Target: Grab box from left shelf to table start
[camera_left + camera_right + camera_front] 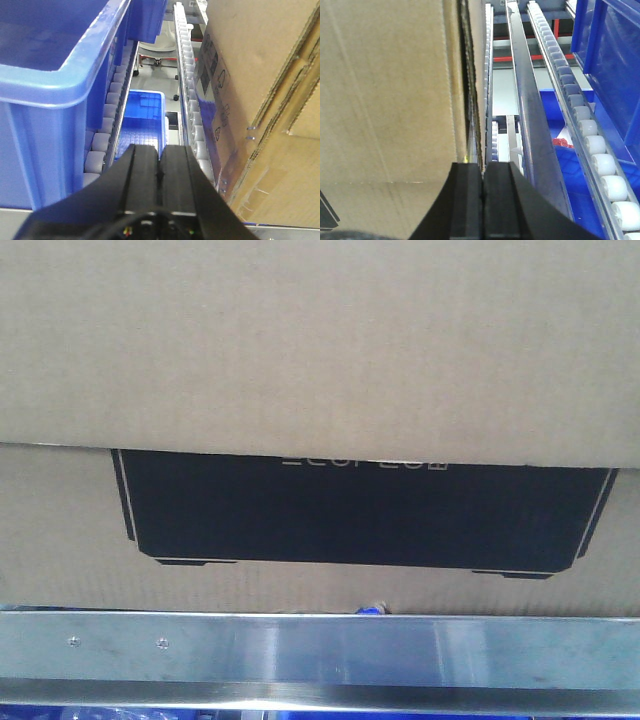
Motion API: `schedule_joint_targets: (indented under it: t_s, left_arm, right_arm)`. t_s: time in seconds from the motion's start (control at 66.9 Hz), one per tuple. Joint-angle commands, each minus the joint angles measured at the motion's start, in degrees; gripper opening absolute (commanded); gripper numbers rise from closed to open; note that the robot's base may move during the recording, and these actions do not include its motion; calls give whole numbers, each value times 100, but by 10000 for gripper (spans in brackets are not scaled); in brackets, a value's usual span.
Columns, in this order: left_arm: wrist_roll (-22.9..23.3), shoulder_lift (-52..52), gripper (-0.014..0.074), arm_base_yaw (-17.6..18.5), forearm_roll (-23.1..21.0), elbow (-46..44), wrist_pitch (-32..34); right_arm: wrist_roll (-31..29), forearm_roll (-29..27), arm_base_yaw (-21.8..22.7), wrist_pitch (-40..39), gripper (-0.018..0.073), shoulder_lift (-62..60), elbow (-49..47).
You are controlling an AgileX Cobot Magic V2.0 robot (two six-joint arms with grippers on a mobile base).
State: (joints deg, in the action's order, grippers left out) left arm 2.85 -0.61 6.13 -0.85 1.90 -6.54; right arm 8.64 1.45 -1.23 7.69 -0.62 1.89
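Left claw [159,152] and right claw [483,170], both pressed together, flank the box [320,350]; next they must squeeze inward.

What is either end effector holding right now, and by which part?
Nothing is gripped: the left end effector and the right end effector are both shut empty, one on each side of the box.
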Motion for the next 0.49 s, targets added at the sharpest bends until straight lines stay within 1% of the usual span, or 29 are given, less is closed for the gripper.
schedule_joint_targets:
  t_s: [0.0, 0.478]
  left_arm:
    - [47, -91, -92, -4, -38, -40, 543]
    - [47, -91, -92, -4, -38, -40, 556]
  right_arm:
    - [-67, 53, -9, -524, 53, -54, 8]
    - [-67, 53, -9, -524, 53, -54, 8]
